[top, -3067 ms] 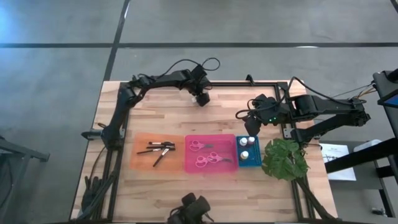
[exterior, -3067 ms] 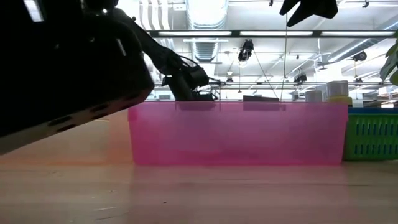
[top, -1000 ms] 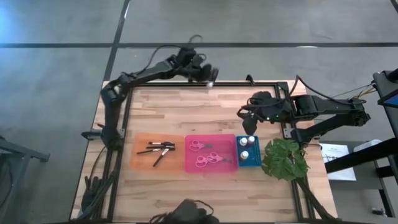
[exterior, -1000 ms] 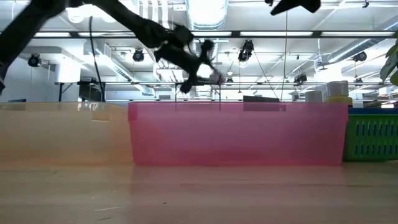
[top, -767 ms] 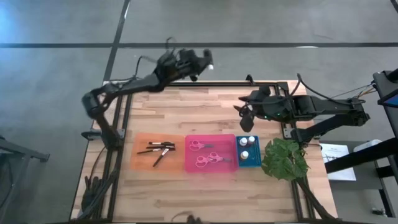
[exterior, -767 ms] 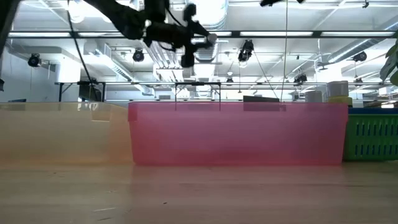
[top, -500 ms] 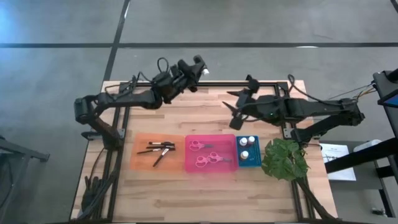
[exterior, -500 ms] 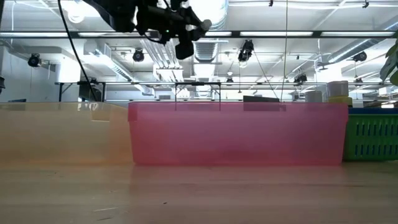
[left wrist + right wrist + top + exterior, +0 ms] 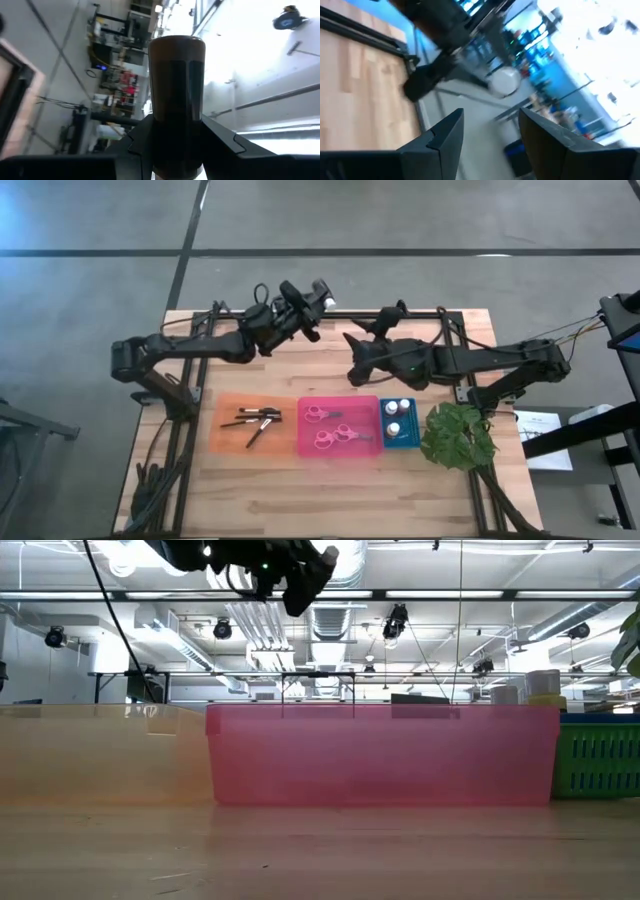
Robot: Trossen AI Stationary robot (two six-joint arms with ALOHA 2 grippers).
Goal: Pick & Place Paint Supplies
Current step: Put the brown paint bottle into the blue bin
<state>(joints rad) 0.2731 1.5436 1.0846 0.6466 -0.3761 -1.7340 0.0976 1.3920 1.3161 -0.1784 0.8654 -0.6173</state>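
Observation:
Several thin dark brushes (image 9: 255,420) lie in the orange tray (image 9: 225,442). Two pink-handled scissors (image 9: 330,426) lie in the pink tray (image 9: 304,448), and three white-capped bottles (image 9: 397,416) stand in the blue tray (image 9: 412,442). My left gripper (image 9: 320,292) hangs high over the table's far edge, holding a dark cylinder; its fingers (image 9: 177,75) point up into the room. It also shows at the top of the low view (image 9: 300,585). My right gripper (image 9: 365,340) is raised over the far middle of the table, open (image 9: 490,117), holding nothing.
A green leafy plant (image 9: 458,436) stands at the table's right side, beside the blue tray. A black frame (image 9: 400,312) runs along the table's far and side edges. Bare wood (image 9: 300,500) lies between the trays and the near edge, and more between the trays and the far edge.
My left gripper has risen from low over the table, near the far edge, to high over that edge, tipping upward. My right gripper has moved from above the blue tray toward the table's left and far edge, rising and tipping upward.

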